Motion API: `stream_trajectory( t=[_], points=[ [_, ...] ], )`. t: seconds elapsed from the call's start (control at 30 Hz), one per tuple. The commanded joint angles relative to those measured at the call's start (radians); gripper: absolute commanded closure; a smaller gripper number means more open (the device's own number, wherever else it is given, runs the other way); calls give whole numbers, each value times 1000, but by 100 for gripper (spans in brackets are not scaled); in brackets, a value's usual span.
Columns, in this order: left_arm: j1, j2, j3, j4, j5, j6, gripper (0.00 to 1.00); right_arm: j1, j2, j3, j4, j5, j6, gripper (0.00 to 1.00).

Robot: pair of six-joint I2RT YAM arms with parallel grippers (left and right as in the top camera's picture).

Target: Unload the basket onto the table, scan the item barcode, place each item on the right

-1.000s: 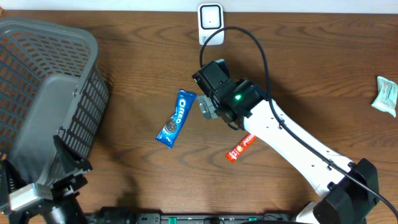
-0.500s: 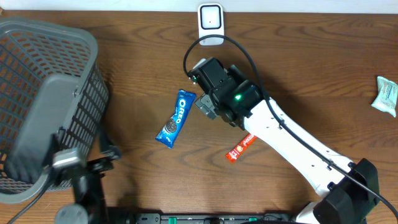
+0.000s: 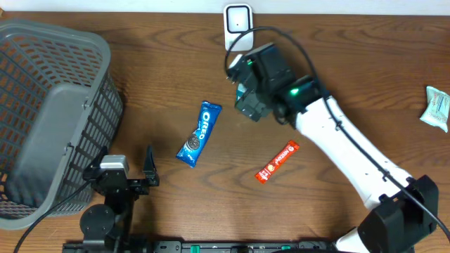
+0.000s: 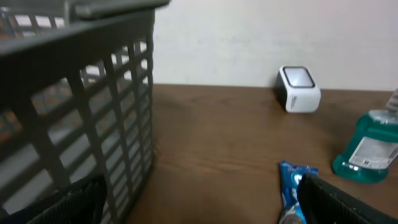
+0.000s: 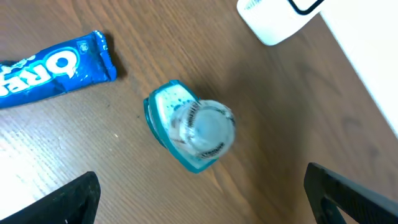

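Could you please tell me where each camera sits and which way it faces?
Overhead: above wooden table, looking down on grey mesh basket, blue Oreo packet, white right arm, black left arm.
Left wrist: low, facing back wall and white scanner; own claw fingers in bottom corners.
Right wrist: looking down on teal clear-capped bottle; claw fingers likewise.
Shared: all show the Oreo packet.

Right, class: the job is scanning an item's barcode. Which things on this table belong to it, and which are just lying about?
Belongs to the job:
barcode scanner
teal mouthwash bottle, standing upright under the open right pincer

Just lying about:
Oreo pack
red snack bar
grey basket
pale green packet
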Motion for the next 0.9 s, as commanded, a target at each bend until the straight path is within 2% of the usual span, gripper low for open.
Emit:
stream_trajectory(
  t=[0.0, 0.77, 0.87],
  points=[
    [4, -6, -29, 0, -3, -5, 2, -29, 0, 2, 2, -178, -45, 1],
    [4, -6, -110, 3, -29, -26, 2, -41, 211, 2, 162, -93, -78, 1],
    [4, -6, -110, 3, -29, -26, 2, -42, 244, 2, 185, -93, -77, 6]
  ],
)
